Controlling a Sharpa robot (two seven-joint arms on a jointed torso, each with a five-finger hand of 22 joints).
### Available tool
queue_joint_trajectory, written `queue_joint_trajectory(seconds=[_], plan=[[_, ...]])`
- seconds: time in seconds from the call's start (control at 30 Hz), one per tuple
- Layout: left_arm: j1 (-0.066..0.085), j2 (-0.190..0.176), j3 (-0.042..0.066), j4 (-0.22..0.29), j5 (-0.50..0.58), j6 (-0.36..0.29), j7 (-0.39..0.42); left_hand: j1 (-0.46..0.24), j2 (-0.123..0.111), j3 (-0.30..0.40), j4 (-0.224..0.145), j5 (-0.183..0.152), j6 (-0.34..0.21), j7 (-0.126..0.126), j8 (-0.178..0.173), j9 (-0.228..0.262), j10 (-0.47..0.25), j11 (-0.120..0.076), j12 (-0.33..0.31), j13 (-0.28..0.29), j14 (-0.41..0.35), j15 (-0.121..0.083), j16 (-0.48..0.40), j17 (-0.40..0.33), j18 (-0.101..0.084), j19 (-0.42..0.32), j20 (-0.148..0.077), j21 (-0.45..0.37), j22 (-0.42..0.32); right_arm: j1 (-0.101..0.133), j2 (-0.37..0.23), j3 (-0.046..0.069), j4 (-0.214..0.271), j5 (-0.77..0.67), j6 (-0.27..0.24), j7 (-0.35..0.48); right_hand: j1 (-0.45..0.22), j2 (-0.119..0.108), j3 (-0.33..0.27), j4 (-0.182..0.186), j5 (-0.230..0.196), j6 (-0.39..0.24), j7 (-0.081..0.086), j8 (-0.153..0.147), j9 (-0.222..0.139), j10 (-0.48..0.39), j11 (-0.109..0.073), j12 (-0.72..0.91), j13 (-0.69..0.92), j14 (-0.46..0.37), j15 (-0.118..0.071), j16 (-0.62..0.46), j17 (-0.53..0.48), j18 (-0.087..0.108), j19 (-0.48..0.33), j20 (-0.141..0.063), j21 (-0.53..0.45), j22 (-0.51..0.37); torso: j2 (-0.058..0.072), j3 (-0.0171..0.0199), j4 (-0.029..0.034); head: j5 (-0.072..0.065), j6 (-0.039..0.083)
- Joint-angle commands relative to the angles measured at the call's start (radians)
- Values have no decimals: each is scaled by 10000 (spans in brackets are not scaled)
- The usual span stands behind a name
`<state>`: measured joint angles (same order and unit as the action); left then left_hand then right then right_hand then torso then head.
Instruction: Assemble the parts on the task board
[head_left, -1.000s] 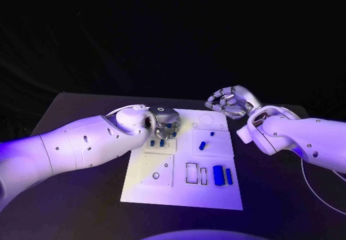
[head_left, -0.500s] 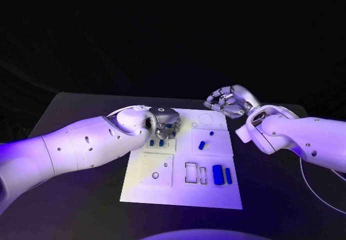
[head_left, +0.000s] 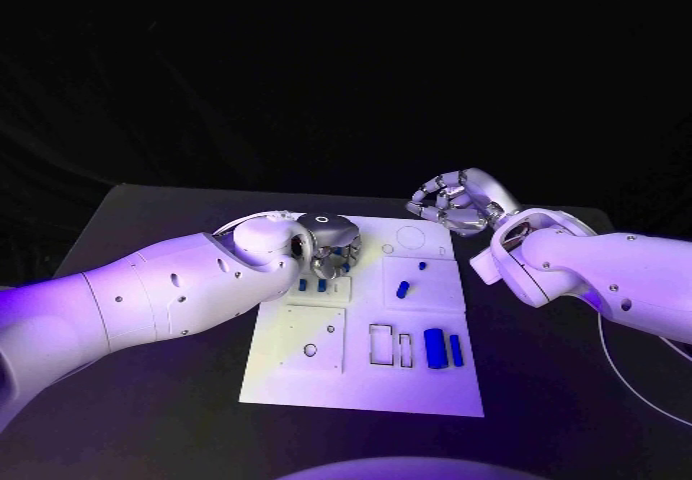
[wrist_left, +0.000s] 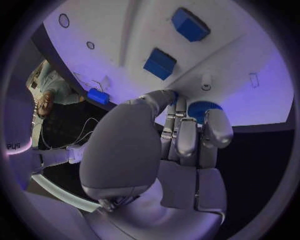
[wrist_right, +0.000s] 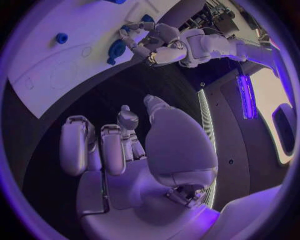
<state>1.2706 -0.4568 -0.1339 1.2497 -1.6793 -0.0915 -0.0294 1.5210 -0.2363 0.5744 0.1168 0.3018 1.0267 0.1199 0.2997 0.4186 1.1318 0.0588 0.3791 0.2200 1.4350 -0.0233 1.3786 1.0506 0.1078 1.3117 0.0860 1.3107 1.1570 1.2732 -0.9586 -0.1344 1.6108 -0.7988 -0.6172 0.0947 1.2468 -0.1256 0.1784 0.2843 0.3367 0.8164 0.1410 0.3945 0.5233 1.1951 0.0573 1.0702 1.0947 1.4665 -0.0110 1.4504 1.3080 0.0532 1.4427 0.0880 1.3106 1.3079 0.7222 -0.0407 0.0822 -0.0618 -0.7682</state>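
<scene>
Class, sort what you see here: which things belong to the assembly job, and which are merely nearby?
Job things: white task board; small blue parts; silver left hand at the board's far edge, its fingers at a blue part.

Nearby: black table; silver right hand, off the board.

You're looking at two glossy white arms, small dark screw holes dotting the left arm (head_left: 159, 290) at frame left. Both silver hands, left hand (head_left: 329, 245) and right hand (head_left: 450, 203), show segmented metallic fingers. A thin white cable (head_left: 635, 385) trails at lower right.
</scene>
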Motion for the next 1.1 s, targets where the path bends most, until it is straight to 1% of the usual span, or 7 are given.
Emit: queue_joint_trajectory(seconds=[0.03,0.3,0.43,0.53,0.7,0.87,1.1], plan=[[-44,-8,-15,-20,15,-298,23,-55,165,151,-85,-58,109,7,28,18,141,-77,10,83,90,26,42,13,-110,53,-5,58,60,-6,14,2,3,-56,6,101,73,34,36,47,40,-42,-30,43,-8,-11,-20,-22,-7,469,-68,-69,223,93,-63,0,-54,1058,0,-3,-5,-8,3],[-61,-67,-11,-3,105,-747,162,-249,112,328,-211,-139,141,40,-62,-11,216,-52,-143,87,122,42,57,12,-123,74,4,111,122,-6,29,2,-13,-56,-23,117,73,34,36,47,40,-42,-30,43,-8,-11,-20,-22,-7,469,-68,-69,223,93,-63,0,-54,1058,-13,-4,11,-34,28],[-66,-189,45,118,215,-910,210,-307,89,344,-232,-157,152,47,-80,-15,232,-46,-185,86,131,46,63,19,-124,77,8,119,131,-6,32,2,-32,-56,-26,124,67,36,35,50,42,-39,-31,45,-8,6,-21,-7,5,470,-68,-68,227,95,-67,0,-64,1053,-26,-8,14,-25,39],[-67,-327,127,258,290,-1001,230,-346,80,354,-241,-163,156,52,-93,-18,241,-43,-212,84,135,50,66,22,-123,74,10,118,129,-7,32,2,-56,-56,-26,127,67,36,35,50,42,-39,-31,45,-8,6,-21,-7,5,470,-68,-68,227,95,-67,0,-64,1053,-38,-9,30,-29,61],[-64,-749,392,736,470,-1006,184,-465,50,362,-262,-182,188,51,-116,-19,285,-45,-280,85,142,53,64,2,-127,83,18,133,150,-10,26,2,-101,-56,-16,126,67,36,35,50,42,-39,-31,45,-8,6,-21,-7,5,470,-68,-68,227,95,-67,0,-64,1053,-31,-8,35,-3,109],[-48,-1229,580,1228,701,-891,68,-553,24,352,-270,-198,215,43,-128,-16,321,-52,-326,87,141,50,56,-30,-129,86,22,139,160,-14,13,1,-123,-56,-10,118,67,36,35,50,42,-39,-31,45,-8,6,-21,-7,5,470,-68,-68,227,95,-67,0,-64,1053,-40,-4,40,17,105],[-35,-1788,694,1521,974,-632,-45,-623,6,339,-274,-218,239,35,-137,-13,350,-59,-366,89,140,46,50,-53,-136,102,24,156,190,-18,-15,1,-135,-56,4,105,67,36,35,50,42,-39,-31,45,-8,6,-21,-7,5,470,-68,-68,227,95,-67,0,-64,1053,-27,-16,54,18,103]])
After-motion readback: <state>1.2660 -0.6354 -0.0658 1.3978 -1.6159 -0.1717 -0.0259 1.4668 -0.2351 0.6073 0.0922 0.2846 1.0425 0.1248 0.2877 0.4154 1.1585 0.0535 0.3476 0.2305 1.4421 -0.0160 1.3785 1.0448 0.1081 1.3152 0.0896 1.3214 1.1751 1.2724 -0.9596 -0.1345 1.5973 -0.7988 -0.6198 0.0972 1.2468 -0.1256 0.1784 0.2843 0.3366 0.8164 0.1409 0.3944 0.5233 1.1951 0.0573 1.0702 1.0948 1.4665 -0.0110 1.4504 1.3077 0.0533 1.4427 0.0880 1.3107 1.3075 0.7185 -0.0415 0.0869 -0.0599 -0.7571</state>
